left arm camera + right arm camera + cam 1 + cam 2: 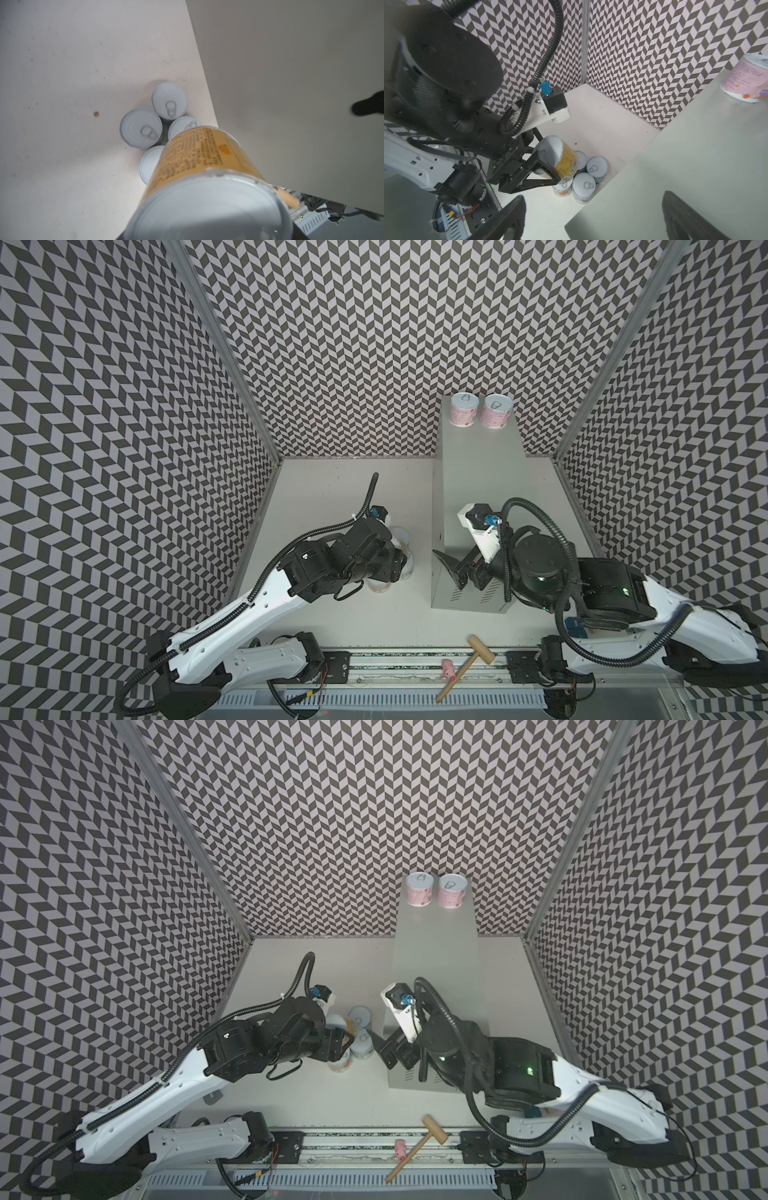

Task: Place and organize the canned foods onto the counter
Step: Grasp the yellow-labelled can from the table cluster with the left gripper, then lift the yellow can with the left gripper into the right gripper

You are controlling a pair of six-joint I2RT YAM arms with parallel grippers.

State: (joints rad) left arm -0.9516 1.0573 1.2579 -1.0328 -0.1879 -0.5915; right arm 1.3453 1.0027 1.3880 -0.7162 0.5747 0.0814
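Beside counter (478,472), left pincer (548,161) gripping orange can (203,153), right pincer (593,197) agape

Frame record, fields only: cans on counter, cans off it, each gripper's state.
on counter: two pink cans, upright, side by side at its far end
on tabletop: four cans, upright, clustered beside the counter
left gripper: shut on the orange-yellow can, tilted, held above the cluster
right gripper: open, empty, over the counter's near end
stray: wooden mallet on the front rail
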